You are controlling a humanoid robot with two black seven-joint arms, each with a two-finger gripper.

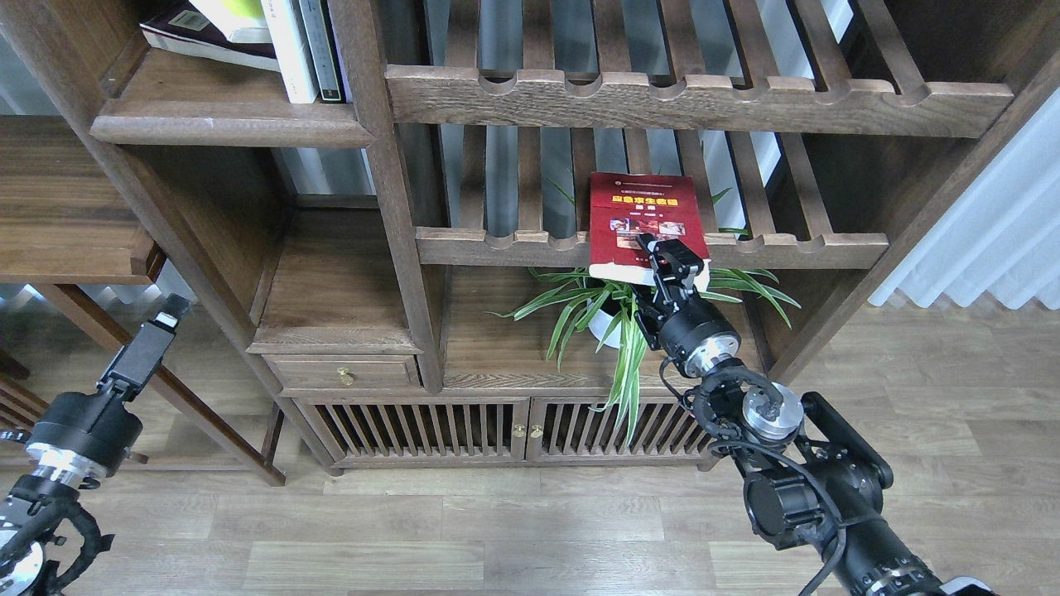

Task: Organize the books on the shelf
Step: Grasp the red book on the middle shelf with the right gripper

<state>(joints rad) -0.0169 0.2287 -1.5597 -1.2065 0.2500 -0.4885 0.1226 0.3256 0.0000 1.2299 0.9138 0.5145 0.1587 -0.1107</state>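
Observation:
The red book (642, 217) with a yellow title lies flat on a slatted rack (795, 247), and its near edge hangs over the front rail. My right gripper (669, 258) is at that near edge, with one finger on the cover; the dark fingers hide whether they are clamped. At the top left, the solid shelf (224, 124) carries a maroon book (178, 35) lying flat with a yellow-green book (236, 15) on top. My left gripper (160, 324) hangs low at the left, far from any book, seen as one narrow dark bar.
Thin white (290, 50) and dark (323, 50) books stand upright on the shelf's right end against a post (389, 190). A spider plant in a white pot (609, 319) sits right under the red book and my right wrist. A drawer (344, 372) is at lower left.

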